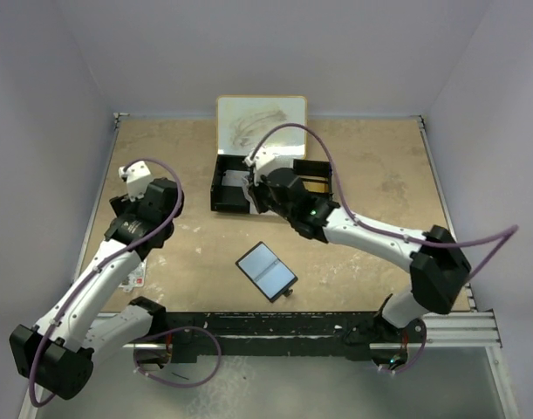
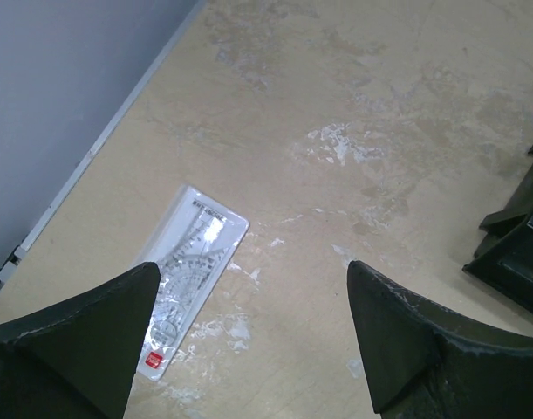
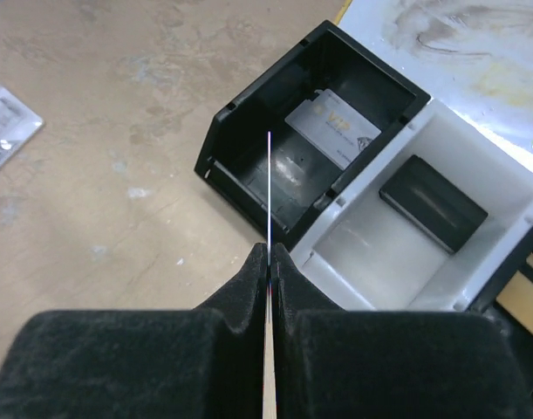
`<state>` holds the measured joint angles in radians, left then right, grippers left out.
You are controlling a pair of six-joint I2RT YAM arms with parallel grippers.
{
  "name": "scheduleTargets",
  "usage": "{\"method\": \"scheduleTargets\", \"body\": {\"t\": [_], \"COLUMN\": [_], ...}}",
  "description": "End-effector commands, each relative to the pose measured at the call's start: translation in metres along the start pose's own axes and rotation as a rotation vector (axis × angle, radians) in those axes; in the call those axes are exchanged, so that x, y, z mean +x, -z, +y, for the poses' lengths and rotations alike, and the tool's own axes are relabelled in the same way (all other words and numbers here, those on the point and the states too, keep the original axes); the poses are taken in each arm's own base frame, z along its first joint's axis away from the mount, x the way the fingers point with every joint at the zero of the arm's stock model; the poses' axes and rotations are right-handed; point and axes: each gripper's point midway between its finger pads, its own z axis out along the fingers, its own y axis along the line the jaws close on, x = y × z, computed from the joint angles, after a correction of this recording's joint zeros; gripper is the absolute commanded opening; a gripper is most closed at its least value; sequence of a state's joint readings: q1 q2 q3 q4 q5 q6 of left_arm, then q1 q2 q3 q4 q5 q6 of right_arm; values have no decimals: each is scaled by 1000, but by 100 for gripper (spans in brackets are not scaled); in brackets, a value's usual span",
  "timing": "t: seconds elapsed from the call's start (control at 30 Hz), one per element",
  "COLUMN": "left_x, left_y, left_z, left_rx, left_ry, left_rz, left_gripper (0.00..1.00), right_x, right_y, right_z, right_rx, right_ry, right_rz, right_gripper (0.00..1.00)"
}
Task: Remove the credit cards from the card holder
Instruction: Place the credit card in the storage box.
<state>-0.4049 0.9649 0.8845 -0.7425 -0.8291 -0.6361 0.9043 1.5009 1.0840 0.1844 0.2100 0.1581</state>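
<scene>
**A:** From above, where is the card holder?

**B:** The card holder [image 1: 266,271] lies spread open on the table [image 1: 371,175], shiny inside up. It is near the front edge between the two arms, and neither touches it. Whether any pocket has a card in it I can't tell from up here, as it's too small.

**A:** And the arms?

**B:** The right gripper [image 1: 256,185] hangs over the black-and-white tray [image 1: 218,199] at the back. The left arm is out by the left wall.

**A:** Left wrist view?

**B:** The left gripper [image 2: 253,272] has its fingers spread wide with nothing between them. Below, a clear-and-white card [image 2: 189,275] lies flat on the table, with a red mark at its near end.

**A:** Right wrist?

**B:** The jaws are pinched together on a thin white card [image 3: 269,188], seen edge-on. It is poised above the tray's black compartment, where a grey card [image 3: 333,127] lies. A small black block [image 3: 433,202] sits in the white compartment beside it.

**A:** How would the holder handle?

**B:** I'd judge it light, floppy at the fold and slick on the lining, so it would likely skate if tugged. Pin one leaf or grip its outer edge, then draw any card out by its exposed lip. The cards look stiff, thin and slippery, so they would want a firm pinch.
</scene>
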Motion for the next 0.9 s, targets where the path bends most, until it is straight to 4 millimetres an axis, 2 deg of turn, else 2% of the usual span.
{"method": "scheduleTargets", "body": {"t": [0.0,0.1,0.13,0.17,0.37,0.43,0.57,0.87], "left_x": [-21,-27,-28,-29,-39,-42,-47,-54], "left_y": [8,14,15,17,24,27,33,42], "left_z": [21,28,29,30,42,47,56,70], "left_rx": [-62,-65,-60,-54,-76,-84,-90,-105], "left_ry": [87,124,131,136,176,194,234,292], "left_rz": [-93,-122,-128,-133,-177,-192,-222,-266], "left_gripper": [86,86,86,86,86,86,86,86], "right_x": [-8,-8,-14,-9,-9,-2,4,7], "right_y": [-31,-60,-69,-77,-113,-125,-142,-172], "right_z": [-1,-4,-5,-7,-19,-27,-45,-64], "right_rx": [10,43,55,65,137,180,264,330], "right_ry": [114,161,176,196,299,339,418,592], "right_rz": [52,102,108,130,169,200,224,249], "right_gripper": [0,0,0,0,0,0,0,0]}}
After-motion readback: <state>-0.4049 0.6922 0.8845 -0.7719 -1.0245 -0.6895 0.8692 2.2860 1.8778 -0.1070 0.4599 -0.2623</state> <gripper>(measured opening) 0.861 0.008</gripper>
